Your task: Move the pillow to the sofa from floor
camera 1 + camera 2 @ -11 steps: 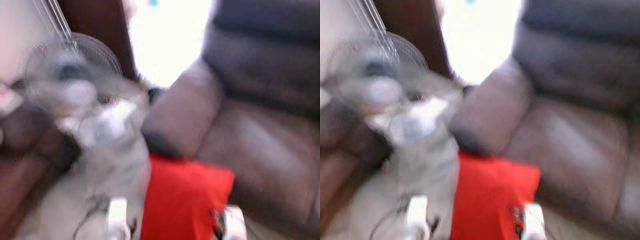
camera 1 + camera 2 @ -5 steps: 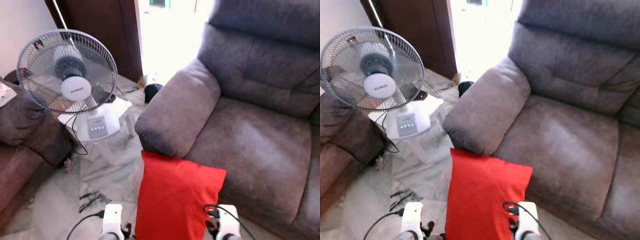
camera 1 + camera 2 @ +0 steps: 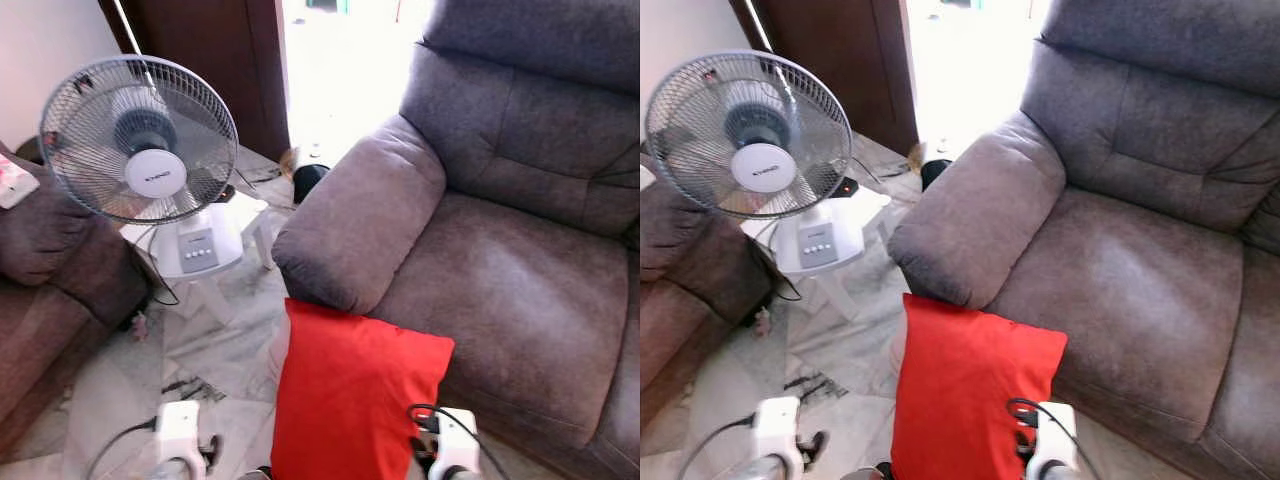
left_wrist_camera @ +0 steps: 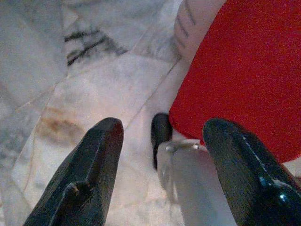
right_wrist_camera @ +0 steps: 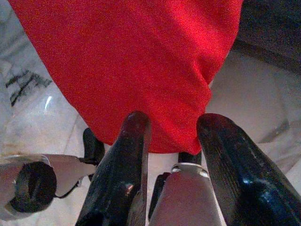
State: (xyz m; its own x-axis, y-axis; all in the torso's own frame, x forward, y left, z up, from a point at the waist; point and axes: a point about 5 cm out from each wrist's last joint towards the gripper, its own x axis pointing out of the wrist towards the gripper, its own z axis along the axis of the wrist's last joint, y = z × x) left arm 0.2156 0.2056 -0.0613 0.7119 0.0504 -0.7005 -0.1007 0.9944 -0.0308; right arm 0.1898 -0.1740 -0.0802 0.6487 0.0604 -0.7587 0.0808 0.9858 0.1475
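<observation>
right wrist view has the right gripper (image 5: 171, 141) with its two black fingers spread, a lower corner of the red pillow (image 3: 355, 395) hanging between them, though whether they pinch the cloth cannot be told. left gripper (image 4: 162, 172) is spread wide over the marble floor (image 4: 70, 94), just beside the pillow's edge. the pillow stands upright at the sofa's (image 3: 500, 270) front edge below the armrest, so the move onto the seat is not yet done.

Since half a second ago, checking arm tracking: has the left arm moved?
Yes. The left arm swung outward to the robot's left, away from the red pillow, which stayed against the sofa.
</observation>
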